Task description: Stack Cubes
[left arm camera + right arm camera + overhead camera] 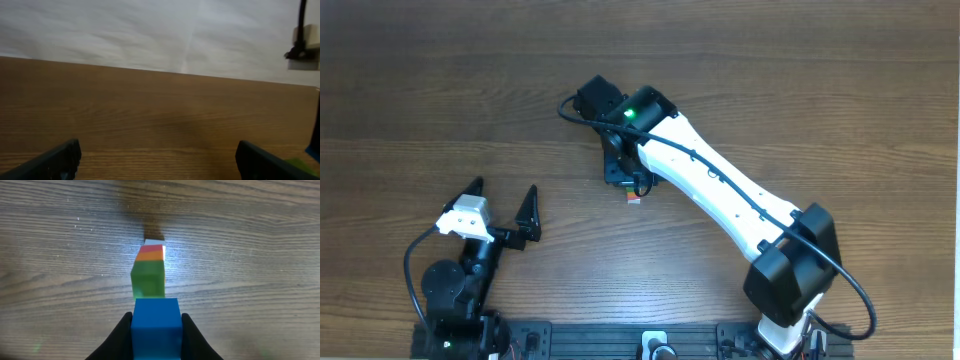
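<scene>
The blue cube (155, 325) is apparently hovering above the stack (148, 277) of green, orange and red cubes at the middle of the desk (250, 240), with the right fingers (120, 336) clamping it. The carrying step is under way. Next, they should be lining the cube up over the stack and lowering it. The left fingers (55, 160) are hanging apart.

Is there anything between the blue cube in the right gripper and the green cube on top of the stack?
Nothing visible. The right gripper holds the blue cube above the green cube, with no object between them; they do not touch yet. The left gripper rests open, well aside.
</scene>
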Motion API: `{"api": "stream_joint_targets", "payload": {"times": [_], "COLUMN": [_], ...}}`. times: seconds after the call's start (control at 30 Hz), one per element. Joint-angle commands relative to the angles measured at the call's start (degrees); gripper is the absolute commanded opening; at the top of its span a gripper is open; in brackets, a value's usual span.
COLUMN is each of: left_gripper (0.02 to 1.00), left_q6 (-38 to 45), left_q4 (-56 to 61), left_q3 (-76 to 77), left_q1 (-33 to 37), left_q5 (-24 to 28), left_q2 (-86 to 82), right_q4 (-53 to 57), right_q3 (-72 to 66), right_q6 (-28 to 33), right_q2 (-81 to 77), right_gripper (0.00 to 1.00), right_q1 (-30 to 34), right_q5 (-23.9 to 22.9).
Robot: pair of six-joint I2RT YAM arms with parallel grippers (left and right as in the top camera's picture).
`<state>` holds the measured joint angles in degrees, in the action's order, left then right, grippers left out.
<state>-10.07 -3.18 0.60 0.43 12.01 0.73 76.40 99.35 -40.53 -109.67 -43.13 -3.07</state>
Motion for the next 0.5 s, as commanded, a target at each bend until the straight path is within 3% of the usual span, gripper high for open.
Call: {"api": "stream_joint_targets", "payload": {"times": [0.03, 0.5], "left_gripper": [1.000, 0.998], "left_q6": [0.9, 0.9], "left_q4": [-0.1, -0.1], "left_q3": [-0.3, -0.3], "left_q1": [-0.2, -0.2], "left_q5": [-0.3, -0.3], "left_q2": [-0.4, -0.4], "right_q4": [-0.7, -2.3], "right_q3": [1.4, 1.4], "right_q6": [-0.8, -0.8], "right_q2": [-2.1, -3.6], "right_gripper": [0.088, 0.093], "right_q1": [-0.5, -0.5], "right_q5": [0.0, -1.0]}}
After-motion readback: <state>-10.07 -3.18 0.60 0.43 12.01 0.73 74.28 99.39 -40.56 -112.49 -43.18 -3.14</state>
